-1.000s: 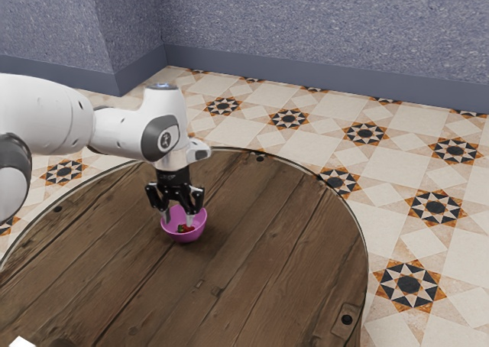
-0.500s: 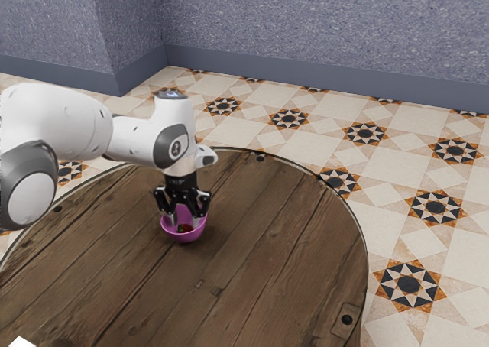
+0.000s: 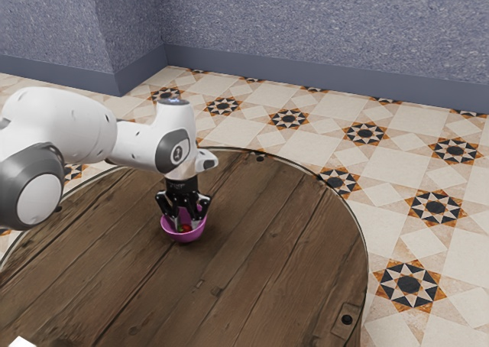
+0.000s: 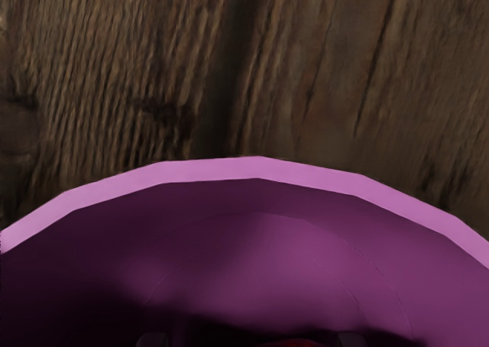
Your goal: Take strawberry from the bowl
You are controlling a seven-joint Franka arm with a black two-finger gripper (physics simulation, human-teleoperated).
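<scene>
Inside the pink bowl (image 3: 184,238), hand (image 3: 186,225) pointing down, fingers apart, red strawberry (image 4: 296,343) between them

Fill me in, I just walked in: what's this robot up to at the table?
The robot arm has its claw down in the pink bowl on the wooden table, going for the strawberry. The fingers stand apart, one on each side of the fruit. The strawberry is in the bowl, not yet taken out.
</scene>
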